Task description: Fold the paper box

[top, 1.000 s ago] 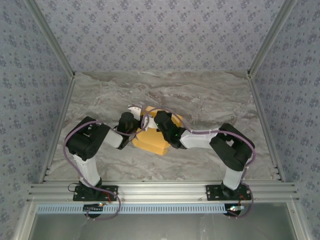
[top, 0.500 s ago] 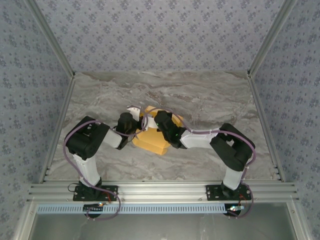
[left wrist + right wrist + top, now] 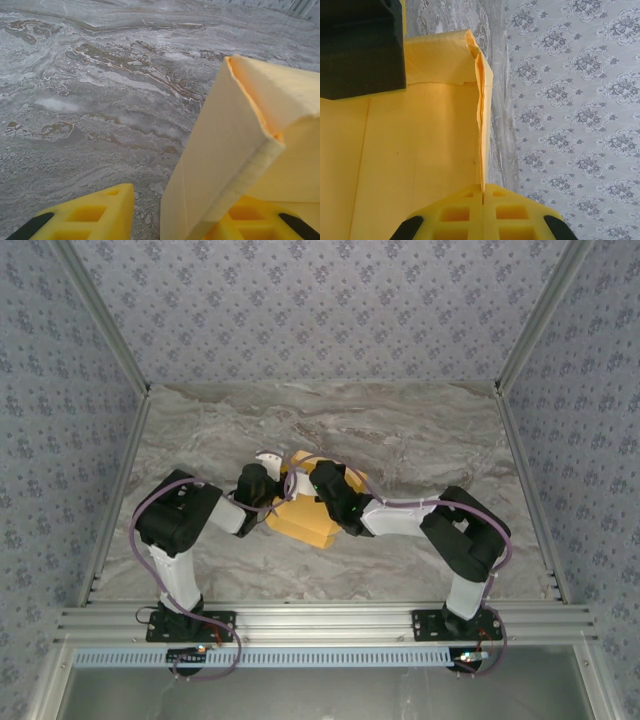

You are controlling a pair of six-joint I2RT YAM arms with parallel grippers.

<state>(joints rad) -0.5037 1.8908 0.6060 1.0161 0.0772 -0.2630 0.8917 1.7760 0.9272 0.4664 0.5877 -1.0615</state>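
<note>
The paper box (image 3: 303, 524), yellow-orange cardboard partly folded up, lies mid-table between both arms. My left gripper (image 3: 283, 485) is at its left side. In the left wrist view a raised wall of the paper box (image 3: 235, 150) stands between the fingers of the left gripper (image 3: 170, 217), against the right finger. Bare table shows between it and the left finger (image 3: 95, 212), so the jaws are open. My right gripper (image 3: 482, 192) is shut on the thin upright edge of another wall of the paper box (image 3: 420, 150). From above, the right gripper (image 3: 322, 480) is over the box's back part.
The marble-patterned table (image 3: 420, 440) is fenced by patterned walls and metal rails (image 3: 320, 620) along the near edge. A black part of the other arm (image 3: 360, 45) hangs close over the box in the right wrist view. Open tabletop lies behind and to both sides.
The left arm has barely moved. The box and the right gripper stay where they were.
</note>
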